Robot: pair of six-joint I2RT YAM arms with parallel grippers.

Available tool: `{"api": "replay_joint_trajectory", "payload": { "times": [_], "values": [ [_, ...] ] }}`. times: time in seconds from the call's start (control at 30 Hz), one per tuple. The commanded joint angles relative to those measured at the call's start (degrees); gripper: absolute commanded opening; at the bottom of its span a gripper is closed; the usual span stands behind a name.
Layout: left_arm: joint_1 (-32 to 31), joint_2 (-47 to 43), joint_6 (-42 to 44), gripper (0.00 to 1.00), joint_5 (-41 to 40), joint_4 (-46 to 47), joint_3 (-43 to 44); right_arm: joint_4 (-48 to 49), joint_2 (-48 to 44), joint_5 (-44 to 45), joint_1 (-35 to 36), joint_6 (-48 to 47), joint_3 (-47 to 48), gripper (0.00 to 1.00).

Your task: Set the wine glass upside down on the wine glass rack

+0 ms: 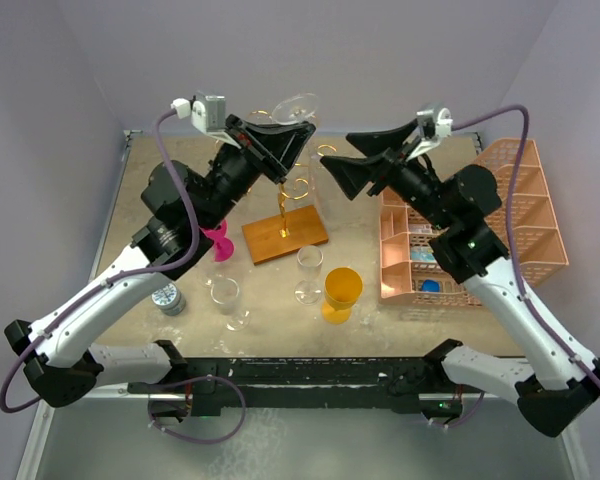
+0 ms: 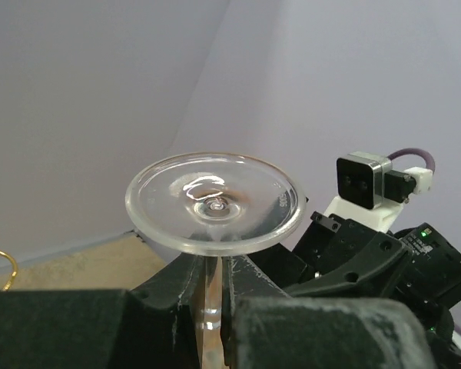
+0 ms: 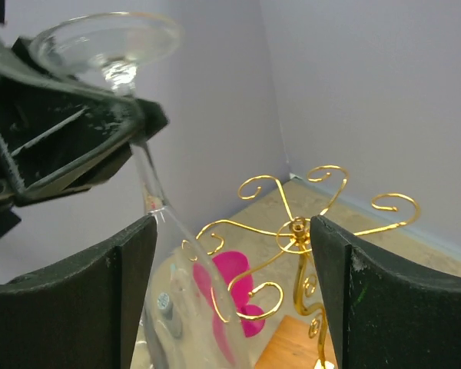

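Left gripper (image 1: 288, 135) is pinched on the stem of the clear wine glass (image 1: 298, 105), foot up, above the gold wire scroll rack (image 1: 292, 190), I'd guess ready to hang bowl-down. Right gripper (image 1: 342, 165) is spread wide, empty, just beside.

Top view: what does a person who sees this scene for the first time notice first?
The wine glass is held upside down by its stem in the shut left gripper, foot uppermost, high over the far middle of the table. Beside and below it stands the gold wire rack on its wooden base. The right gripper faces it from the right, wide open.
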Motion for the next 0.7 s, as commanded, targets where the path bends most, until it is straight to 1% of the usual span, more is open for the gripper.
{"api": "replay_joint_trajectory", "payload": {
  "times": [0.0, 0.07, 0.13, 0.23, 0.3, 0.33, 0.4, 0.53, 0.63, 0.67],
  "values": [
    [0.2, 0.7, 5.0, 0.00, 7.7, -2.7, 4.9, 6.1, 2.7, -12.6, 0.1, -7.2, 2.4, 0.80],
    [0.1, 0.9, 5.8, 0.00, 9.9, -3.2, 5.2, 6.7, 4.3, -15.9, 0.1, -8.0, 3.0, 0.74],
    [0.1, 1.5, 7.6, 0.00, 11.5, -6.3, 6.4, 7.2, 5.4, -18.3, 0.1, -8.6, 3.0, 0.69],
    [0.2, 1.5, 9.5, 0.00, 11.8, -8.1, 6.9, 8.3, 6.3, -21.7, 0.1, -9.2, 2.1, 0.61],
    [0.1, 0.7, 9.8, 0.00, 12.6, -6.7, 5.3, 9.1, 6.6, -20.7, 0.1, -8.8, 1.5, 0.51],
    [0.1, 0.1, 9.8, 0.00, 13.7, -5.1, 3.9, 8.9, 6.6, -19.6, 0.1, -8.7, 1.5, 0.47],
    [0.1, -0.7, 9.7, 0.00, 15.5, -2.8, 2.1, 9.1, 6.8, -19.0, 0.1, -9.0, 1.4, 0.42],
    [0.1, -1.6, 9.5, 0.00, 16.0, -3.1, 1.6, 9.5, 7.0, -21.6, 0.1, -8.0, 1.8, 0.38],
    [0.1, -2.2, 9.8, 0.00, 15.9, -2.9, 0.7, 8.6, 7.3, -22.1, 0.1, -7.9, 1.9, 0.26],
    [0.1, -2.3, 9.8, 0.00, 15.7, -3.2, 0.6, 8.5, 7.5, -22.6, 0.1, -7.6, 1.8, 0.24]
  ]
}}
